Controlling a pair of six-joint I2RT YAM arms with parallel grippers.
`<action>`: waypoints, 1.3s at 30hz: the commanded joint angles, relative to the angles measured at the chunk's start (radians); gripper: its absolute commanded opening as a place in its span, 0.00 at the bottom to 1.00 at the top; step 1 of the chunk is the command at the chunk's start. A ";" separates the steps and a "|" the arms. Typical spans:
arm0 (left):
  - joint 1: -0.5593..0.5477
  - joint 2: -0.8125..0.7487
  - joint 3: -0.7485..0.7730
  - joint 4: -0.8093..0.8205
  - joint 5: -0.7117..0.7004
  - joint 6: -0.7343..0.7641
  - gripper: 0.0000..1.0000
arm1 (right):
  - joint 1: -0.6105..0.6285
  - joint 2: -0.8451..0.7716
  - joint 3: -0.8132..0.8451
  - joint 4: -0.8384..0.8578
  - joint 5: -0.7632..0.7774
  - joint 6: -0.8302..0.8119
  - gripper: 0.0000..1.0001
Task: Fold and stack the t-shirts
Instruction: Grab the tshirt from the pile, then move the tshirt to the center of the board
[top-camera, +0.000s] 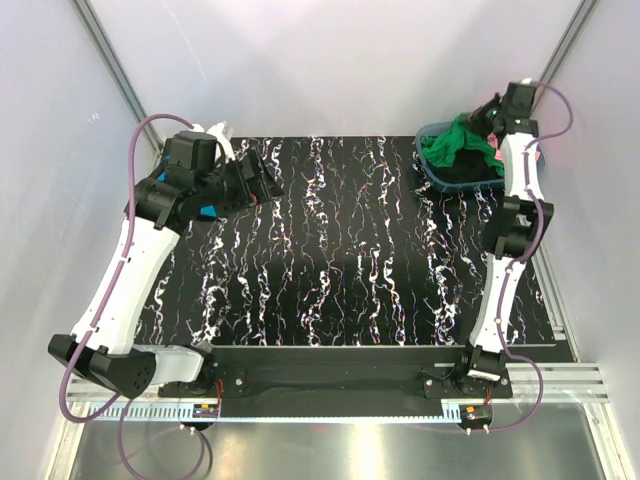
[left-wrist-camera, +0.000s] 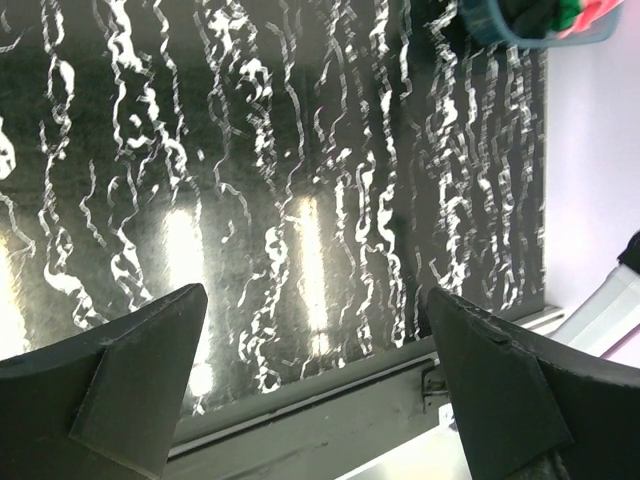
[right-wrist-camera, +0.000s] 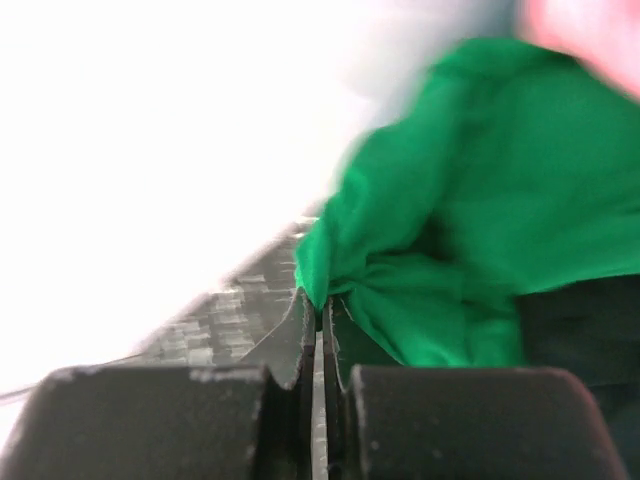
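A bright green t-shirt lies crumpled in the grey-blue basket at the table's far right corner. My right gripper is above the basket. In the right wrist view that gripper is shut, pinching an edge of the green t-shirt at its tips. Pink cloth and black cloth show beside the green one. Over the far left of the table my left gripper hangs open; in the left wrist view nothing lies between its jaws.
The table has a black top with white marbling. White walls enclose it on three sides. In the left wrist view the basket shows at the upper right, and the table's metal edge rail runs below the fingers.
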 joint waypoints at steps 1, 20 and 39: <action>0.015 -0.041 0.016 0.113 0.073 -0.022 0.99 | -0.005 -0.295 -0.018 0.203 -0.140 0.136 0.00; 0.036 -0.142 -0.312 0.256 0.155 -0.185 0.99 | 0.420 -1.325 -1.308 0.087 -0.274 0.228 0.00; 0.001 0.231 -0.472 0.429 0.132 -0.101 0.85 | 0.421 -0.943 -1.198 -0.280 0.159 -0.113 0.52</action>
